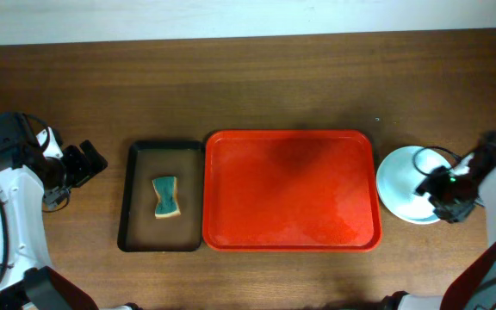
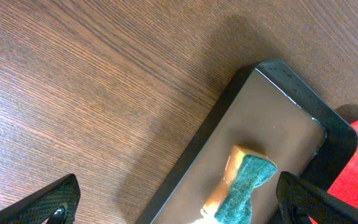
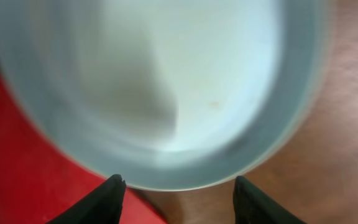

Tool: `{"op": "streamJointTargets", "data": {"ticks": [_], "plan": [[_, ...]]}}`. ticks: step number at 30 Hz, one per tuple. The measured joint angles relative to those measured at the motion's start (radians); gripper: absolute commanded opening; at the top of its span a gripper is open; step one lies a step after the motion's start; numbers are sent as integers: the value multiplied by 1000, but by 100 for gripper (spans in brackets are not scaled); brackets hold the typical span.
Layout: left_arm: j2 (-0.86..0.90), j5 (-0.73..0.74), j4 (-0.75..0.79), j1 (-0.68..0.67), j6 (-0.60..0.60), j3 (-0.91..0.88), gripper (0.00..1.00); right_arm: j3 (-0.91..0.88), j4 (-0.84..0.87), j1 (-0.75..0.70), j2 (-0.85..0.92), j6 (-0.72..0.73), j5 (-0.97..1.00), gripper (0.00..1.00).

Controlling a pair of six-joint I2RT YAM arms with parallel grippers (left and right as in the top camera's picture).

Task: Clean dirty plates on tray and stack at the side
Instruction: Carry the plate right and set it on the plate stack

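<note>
The plates (image 1: 400, 182) sit in a pile on the table (image 1: 248, 86), just beside the right end of the red tray (image 1: 291, 189), which has nothing on it. We think they are hard, shiny and slippery, not heavy, and could crack if dropped, so we would pinch 1 by its rim. The right gripper (image 3: 179, 193) hangs at the pile's edge with its fingers apart, holding nothing. The left gripper (image 2: 179, 205) is spread wide too, near the black tray (image 1: 136, 198) with the sponge (image 1: 166, 197). We cannot count the plates, because the arm covers part of the pile. Up close the top plate is blurry, so we cannot tell if it is clean.
</note>
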Motion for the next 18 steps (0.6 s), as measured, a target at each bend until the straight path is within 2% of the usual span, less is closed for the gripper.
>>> {"op": "streamJointTargets", "data": {"ticks": [5, 6, 10, 18], "plan": [[0, 0, 0, 0, 0, 0, 99, 0, 61, 233, 0, -107, -17, 64], [0, 0, 0, 0, 0, 0, 99, 0, 81, 272, 0, -119, -17, 99], [0, 0, 0, 0, 0, 0, 99, 0, 100, 402, 0, -147, -25, 99], [0, 0, 0, 0, 0, 0, 99, 0, 100, 417, 0, -147, -28, 99]]}}
